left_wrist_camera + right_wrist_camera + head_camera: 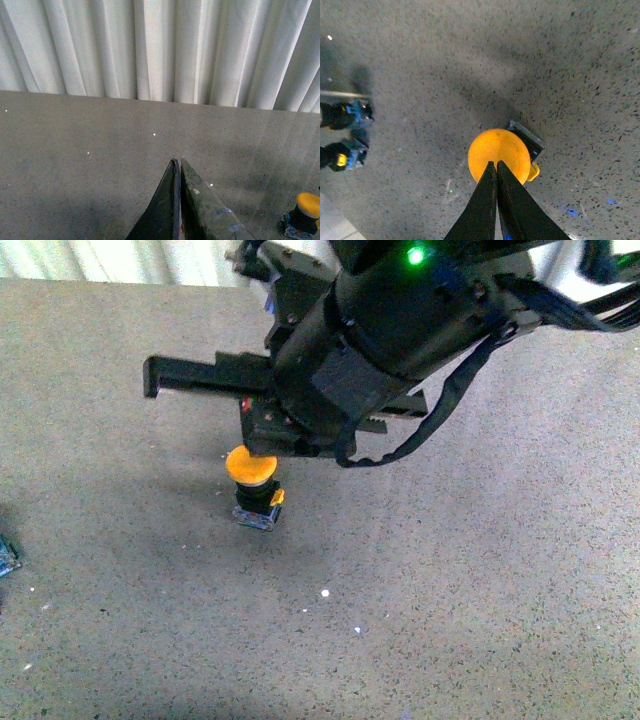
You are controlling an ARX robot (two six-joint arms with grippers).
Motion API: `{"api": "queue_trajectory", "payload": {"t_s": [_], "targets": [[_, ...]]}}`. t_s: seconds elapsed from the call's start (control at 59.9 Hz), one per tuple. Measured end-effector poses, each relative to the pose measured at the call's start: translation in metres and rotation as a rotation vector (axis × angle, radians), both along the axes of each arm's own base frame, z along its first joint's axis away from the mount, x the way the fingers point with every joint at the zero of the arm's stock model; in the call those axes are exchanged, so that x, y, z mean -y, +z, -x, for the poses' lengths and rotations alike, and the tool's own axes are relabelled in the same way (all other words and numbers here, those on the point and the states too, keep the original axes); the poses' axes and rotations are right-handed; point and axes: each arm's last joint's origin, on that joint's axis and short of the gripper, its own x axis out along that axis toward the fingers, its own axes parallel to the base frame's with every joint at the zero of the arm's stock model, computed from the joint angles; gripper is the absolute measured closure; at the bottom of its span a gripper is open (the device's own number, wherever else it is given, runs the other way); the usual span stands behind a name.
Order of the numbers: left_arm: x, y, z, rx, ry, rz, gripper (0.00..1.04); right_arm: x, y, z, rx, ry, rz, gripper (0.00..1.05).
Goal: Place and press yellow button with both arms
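Button place: the yellow button (pixel 252 468) stands upright on the grey table (pixel 480 590), just off the front view's middle toward 9 o'clock. Its yellow tab is at 4 o'clock of the cap.
Right fingers: the right gripper (pixel 495 164) has its jaws pressed together with nothing between them. The tips are over the cap's crown; I cannot tell whether they touch it.
Left fingers: the left gripper (pixel 177 161) is pinched to a slit, empty, and well apart from the button.
Handling: probably light, rigid plastic. The dome looks smooth, so the tips may slide off it.
Hold: if it needs steadying, the black body or the squarish base looks best, not the cap.
Risk: the small base may tip or skate under an off-centre push, so the press should go straight down on the crown.
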Motion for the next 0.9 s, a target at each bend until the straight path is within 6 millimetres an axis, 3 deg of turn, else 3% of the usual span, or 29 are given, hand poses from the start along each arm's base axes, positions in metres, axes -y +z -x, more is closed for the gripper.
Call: {"api": "queue_trajectory", "payload": {"t_s": [0.2, 0.301, 0.468, 0.501, 0.535, 0.568, 0.618, 0.768, 0.902], "targets": [[0.0, 0.0, 0.0, 0.0, 0.0, 0.0, 1.03, 0.021, 0.046, 0.003, 0.114, -0.053, -0.144, 1.03], [0.0, 0.0, 0.0, 0.0, 0.0, 0.0, 1.03, 0.038, 0.061, 0.009, 0.231, -0.121, -0.093, 1.03], [0.0, 0.0, 0.0, 0.0, 0.0, 0.0, 1.03, 0.072, 0.074, 0.03, 0.375, -0.15, -0.006, 0.76], [0.0, 0.0, 0.0, 0.0, 0.0, 0.0, 1.03, 0.078, 0.075, 0.036, 0.477, -0.202, 0.042, 0.78], [0.0, 0.0, 0.0, 0.0, -0.001, 0.0, 1.03, 0.089, 0.078, 0.047, 0.688, -0.315, 0.133, 0.87], [0.0, 0.0, 0.0, 0.0, -0.001, 0.0, 1.03, 0.102, 0.078, 0.061, 0.836, -0.419, 0.178, 0.96], [0.0, 0.0, 0.0, 0.0, 0.0, 0.0, 1.03, 0.113, 0.076, 0.074, 0.928, -0.463, 0.192, 1.04], [0.0, 0.0, 0.0, 0.0, 0.0, 0.0, 1.03, 0.146, 0.044, 0.12, 0.955, -0.457, 0.243, 1.03], [0.0, 0.0, 0.0, 0.0, 0.0, 0.0, 1.03, 0.158, 0.034, 0.141, 0.961, -0.453, 0.248, 1.03]]}}
